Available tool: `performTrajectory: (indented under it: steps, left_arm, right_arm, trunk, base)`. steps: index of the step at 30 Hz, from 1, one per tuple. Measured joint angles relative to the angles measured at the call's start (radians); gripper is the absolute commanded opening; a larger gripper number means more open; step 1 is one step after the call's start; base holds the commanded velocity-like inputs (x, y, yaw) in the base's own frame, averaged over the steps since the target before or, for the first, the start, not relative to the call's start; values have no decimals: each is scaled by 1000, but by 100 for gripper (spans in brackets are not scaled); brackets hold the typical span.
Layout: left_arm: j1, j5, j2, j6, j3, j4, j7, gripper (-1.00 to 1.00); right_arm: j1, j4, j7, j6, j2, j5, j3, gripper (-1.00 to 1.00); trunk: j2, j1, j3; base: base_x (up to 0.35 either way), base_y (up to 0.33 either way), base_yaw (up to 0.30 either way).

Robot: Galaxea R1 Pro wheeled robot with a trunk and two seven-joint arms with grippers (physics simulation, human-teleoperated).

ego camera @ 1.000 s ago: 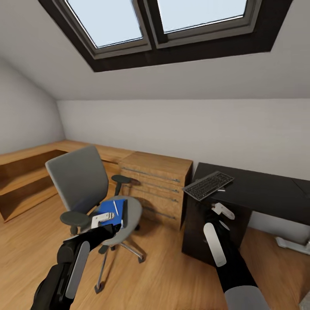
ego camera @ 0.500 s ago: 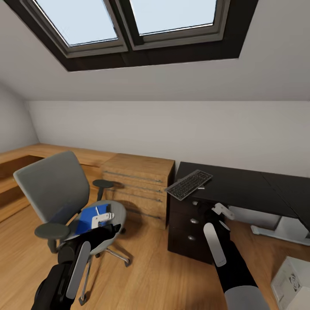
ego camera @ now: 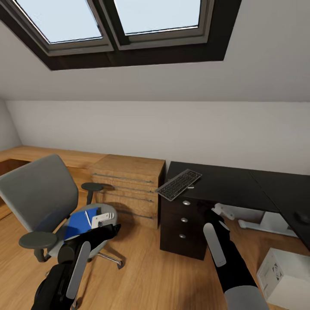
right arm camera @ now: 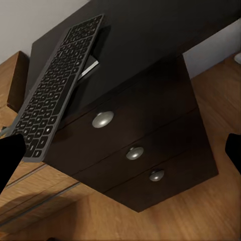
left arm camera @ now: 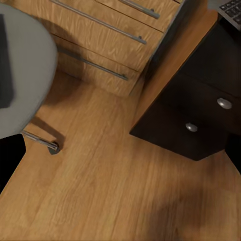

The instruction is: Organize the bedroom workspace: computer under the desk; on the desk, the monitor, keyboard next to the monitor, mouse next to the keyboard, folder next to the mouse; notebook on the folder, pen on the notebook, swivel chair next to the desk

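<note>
The grey swivel chair (ego camera: 38, 191) stands on the floor left of the desk. On its seat lies the blue folder (ego camera: 77, 223) with the thin white pen (ego camera: 87, 217) on top. My left gripper (ego camera: 103, 219) hovers open just right of the seat and hides part of it. The keyboard (ego camera: 178, 184) lies slanted on the black desk (ego camera: 228, 185), overhanging its left corner; the right wrist view shows the keyboard (right arm camera: 57, 85) above the desk's drawers (right arm camera: 130, 150). My right gripper (ego camera: 220, 213) hangs open in front of those drawers. The white computer (ego camera: 282, 277) stands on the floor at the lower right.
A light wood drawer unit (ego camera: 129, 181) stands between chair and desk, close to both. A low wood bench (ego camera: 30, 153) runs along the left wall. The sloped ceiling with skylights (ego camera: 107, 21) hangs overhead. Open wood floor (left arm camera: 125, 186) lies in front of the drawers.
The camera has swung right, so the whole scene slid left; more of the desk and the computer came into view. Both arms keep the same pose.
</note>
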Motion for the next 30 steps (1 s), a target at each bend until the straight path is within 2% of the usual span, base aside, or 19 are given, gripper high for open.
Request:
performTrajectory:
  steps: [18, 30]
  left_arm:
    - [0, 0, 0, 0, 0, 0, 0, 100]
    - [0, 0, 0, 0, 0, 0, 0, 100]
  right_arm:
    - [0, 1, 1, -1, -1, 2, 0, 100]
    - [0, 1, 2, -2, -1, 2, 0, 100]
  trunk:
    - [126, -69, 56]
    - [126, -69, 56]
  base:
    - [0, 0, -11]
    - [0, 0, -211]
